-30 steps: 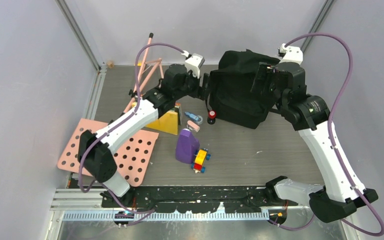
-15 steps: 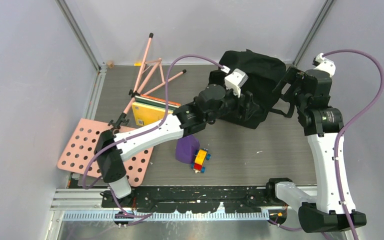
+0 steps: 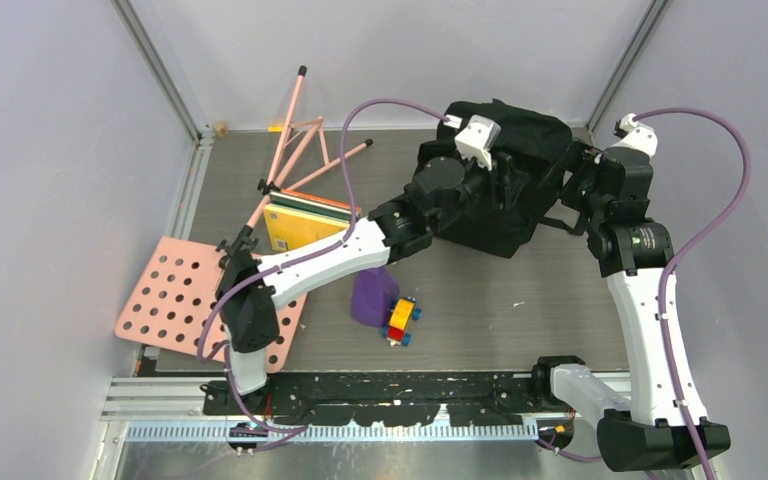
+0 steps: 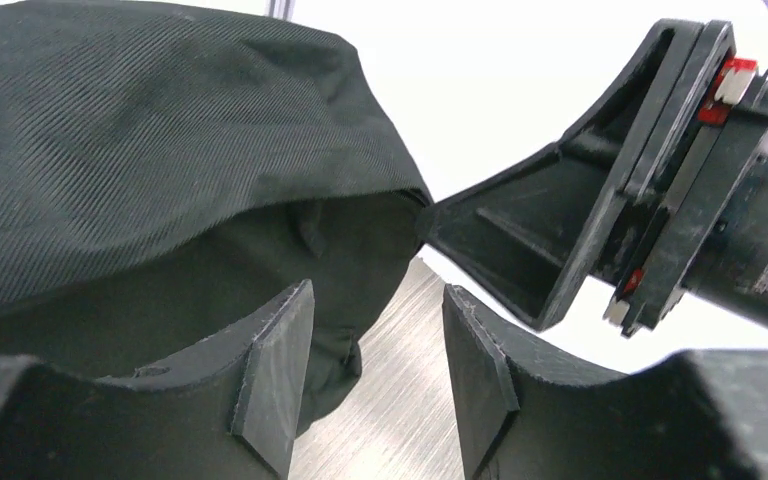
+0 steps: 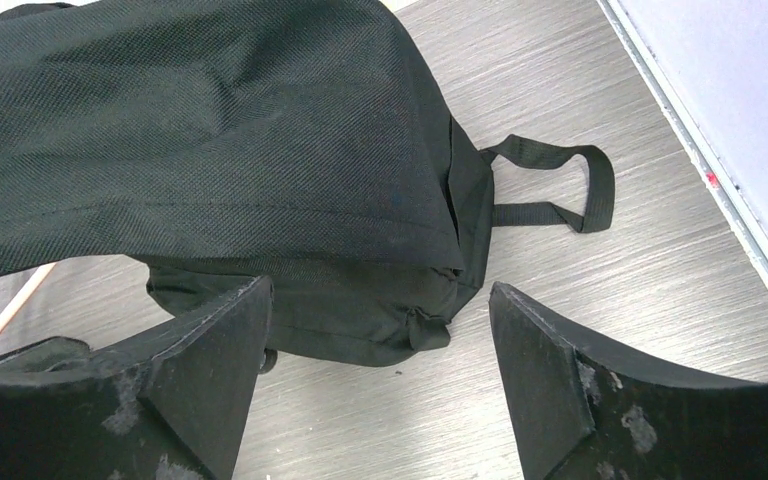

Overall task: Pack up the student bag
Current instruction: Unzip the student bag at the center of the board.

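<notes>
- Bag [image 3: 540, 135]: black, slumped at the tabletop's [image 3: 520, 310] far right; contents not visible.
- Left pincer [image 4: 375, 390]: jaws apart, empty, over the bag's left part.
- Right pincer [image 5: 378, 310]: wide open, empty, just right of the bag.
- Clutter, near-left of the bag: purple bottle [image 3: 372, 298] beside toy blocks [image 3: 402, 320].
- Further left: yellow book [image 3: 295, 225], pink pegboard [image 3: 175, 300], pink rods [image 3: 295, 140].

Black floppy student bag [image 3: 490, 228] slumped far-centre, mouth open

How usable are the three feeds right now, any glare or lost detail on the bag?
Left wrist: the background behind the student bag is blown out white, though the fabric weave still reads. Right wrist: evenly lit, weave sharp, no glare. Top external: even light, but the bag is a near-featureless black mass.
</notes>
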`<state>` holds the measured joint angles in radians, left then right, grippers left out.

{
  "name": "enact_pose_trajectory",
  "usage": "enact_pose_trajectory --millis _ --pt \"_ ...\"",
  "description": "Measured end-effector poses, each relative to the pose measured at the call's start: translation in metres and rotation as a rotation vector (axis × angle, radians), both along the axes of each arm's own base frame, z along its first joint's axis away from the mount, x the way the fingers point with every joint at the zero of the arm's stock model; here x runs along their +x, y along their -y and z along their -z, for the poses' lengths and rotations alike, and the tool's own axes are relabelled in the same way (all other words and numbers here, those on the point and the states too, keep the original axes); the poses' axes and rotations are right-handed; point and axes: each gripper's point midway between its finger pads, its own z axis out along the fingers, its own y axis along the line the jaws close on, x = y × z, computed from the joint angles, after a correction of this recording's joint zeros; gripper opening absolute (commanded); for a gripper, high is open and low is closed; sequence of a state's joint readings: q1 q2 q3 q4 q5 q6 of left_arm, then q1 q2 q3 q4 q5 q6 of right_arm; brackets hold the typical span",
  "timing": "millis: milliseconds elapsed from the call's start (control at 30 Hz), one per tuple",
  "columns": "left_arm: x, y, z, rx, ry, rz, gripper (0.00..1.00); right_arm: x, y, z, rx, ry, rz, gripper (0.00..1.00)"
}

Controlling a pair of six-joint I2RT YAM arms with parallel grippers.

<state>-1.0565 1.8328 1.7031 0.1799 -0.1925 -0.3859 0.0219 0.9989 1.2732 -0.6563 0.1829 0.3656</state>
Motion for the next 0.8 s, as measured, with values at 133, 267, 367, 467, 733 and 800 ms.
enact_pose_trajectory --millis 133,267,367,467,733,800 --pt "0.007 0.012 -0.003 -0.013 0.009 -0.002 0.50 0.003 0.000 0.002 -0.004 0.009 0.001 0.78" --pt "0.014 0.022 0.002 -0.007 0.013 -0.008 0.49 0.005 0.001 0.006 -0.009 0.013 -0.001 0.75" --pt "0.019 0.027 0.005 0.006 0.024 -0.015 0.46 0.005 0.001 0.007 -0.012 0.011 -0.003 0.72" --pt "0.023 0.030 0.008 0.024 0.040 -0.033 0.43 0.006 0.001 0.006 -0.013 0.018 -0.003 0.70" --pt "0.035 0.027 0.007 0.063 0.088 -0.127 0.40 0.007 0.001 0.005 -0.015 0.023 -0.004 0.64" --pt "0.038 0.028 0.008 0.072 0.097 -0.145 0.40 0.007 0.001 0.005 -0.015 0.023 -0.004 0.63"
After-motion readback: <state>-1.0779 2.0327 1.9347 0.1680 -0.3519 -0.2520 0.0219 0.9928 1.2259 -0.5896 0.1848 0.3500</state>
